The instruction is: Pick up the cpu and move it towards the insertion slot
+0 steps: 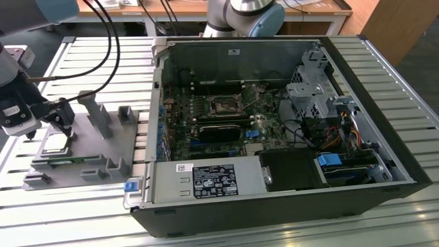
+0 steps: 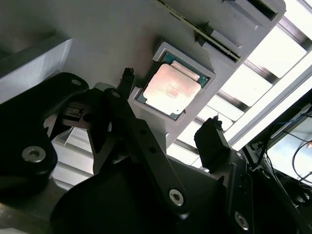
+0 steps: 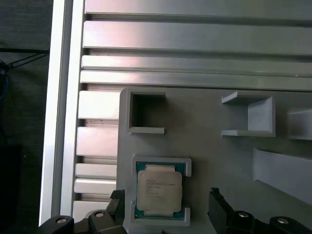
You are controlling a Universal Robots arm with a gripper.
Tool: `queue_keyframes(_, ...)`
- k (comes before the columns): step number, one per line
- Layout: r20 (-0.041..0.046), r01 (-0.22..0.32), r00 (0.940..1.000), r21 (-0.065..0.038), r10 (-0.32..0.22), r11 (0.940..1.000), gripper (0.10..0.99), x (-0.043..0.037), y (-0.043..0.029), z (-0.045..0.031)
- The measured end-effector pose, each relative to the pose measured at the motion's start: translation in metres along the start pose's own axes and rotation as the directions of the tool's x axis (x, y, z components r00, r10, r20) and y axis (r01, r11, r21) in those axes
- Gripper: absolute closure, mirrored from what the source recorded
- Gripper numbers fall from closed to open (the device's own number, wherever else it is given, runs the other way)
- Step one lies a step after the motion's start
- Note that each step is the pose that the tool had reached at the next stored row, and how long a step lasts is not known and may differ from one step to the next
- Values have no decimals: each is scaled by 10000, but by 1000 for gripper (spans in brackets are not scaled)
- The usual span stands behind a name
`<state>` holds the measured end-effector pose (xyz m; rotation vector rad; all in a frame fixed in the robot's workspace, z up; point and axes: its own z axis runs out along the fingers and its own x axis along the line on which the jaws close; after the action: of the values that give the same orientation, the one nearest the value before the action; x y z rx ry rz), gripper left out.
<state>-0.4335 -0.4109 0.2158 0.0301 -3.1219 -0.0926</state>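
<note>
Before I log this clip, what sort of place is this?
Probably a robotics lab or workshop set up for PC assembly: an open computer case lies on a slatted aluminium table, with a cpu seated in a grey fixture tray.

This is a robotics lab or workshop set up for computer assembly work. The work surface is a table (image 1: 89,56) built of ribbed aluminium slats. On it, toward the exterior view's right, lies a desktop computer case (image 1: 205,213) with its side open, so the motherboard (image 1: 205,110), drive bays and wiring are bare. On the exterior view's left sits a grey plastic fixture tray (image 1: 75,172) with shaped recesses, one holding a loose cpu (image 3: 158,190). At the far side stands the grey base of a robot arm (image 1: 247,15). Black cables (image 1: 110,31) hang over the table, and a wood-topped bench (image 1: 192,7) runs behind.
</note>
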Motion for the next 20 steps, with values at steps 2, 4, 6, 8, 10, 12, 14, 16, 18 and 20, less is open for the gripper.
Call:
queue_keyframes(2,0,1,10000,-1,-1,10000,310,-1,-3,23)
queue_keyframes(4,-1,1,10000,0,-1,10000,310,-1,-4,41)
queue_keyframes(6,-2,1,10000,-1,-1,10000,310,2,-8,61)
queue_keyframes(8,-1,22,10000,-13,-22,10000,310,8,-12,81)
queue_keyframes(10,-2,35,10000,-14,-35,10000,310,10,-14,100)
queue_keyframes(12,-2,35,10000,-14,-35,10000,310,13,-15,120)
queue_keyframes(14,-2,35,10000,-14,-35,10000,310,16,-16,145)
queue_keyframes(16,-2,35,10000,-14,-35,10000,310,16,-18,174)
queue_keyframes(18,-2,35,10000,-14,-35,10000,310,17,-20,206)
queue_keyframes(20,-3,35,10000,-13,-35,10000,310,17,-22,239)
